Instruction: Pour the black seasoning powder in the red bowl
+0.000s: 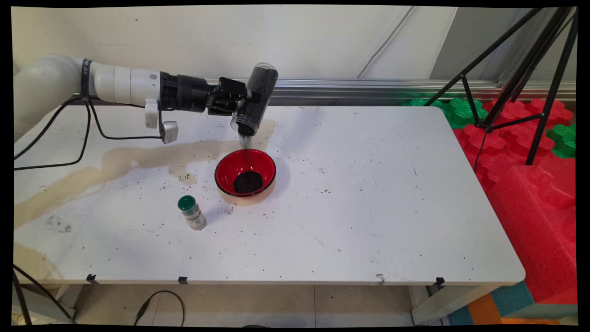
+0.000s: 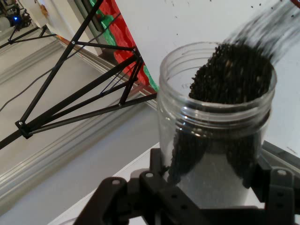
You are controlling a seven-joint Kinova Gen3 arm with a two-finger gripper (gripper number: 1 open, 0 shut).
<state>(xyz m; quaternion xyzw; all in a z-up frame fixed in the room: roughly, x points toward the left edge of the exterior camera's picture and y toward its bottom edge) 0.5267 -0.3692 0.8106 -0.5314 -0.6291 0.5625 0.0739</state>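
My gripper is shut on a clear plastic jar of small black grains, held above the table and tipped mouth-down. A thin stream of grains falls from the jar's mouth into a red bowl right below, where a dark heap lies. In the hand view the jar fills the middle, with my gripper clamped round its body and grains spilling over its rim.
A small bottle with a green cap stands left of the bowl, toward the front. Black grains are scattered on the white table, and a tan stain runs across its left part. A black tripod and red foam blocks stand to the right.
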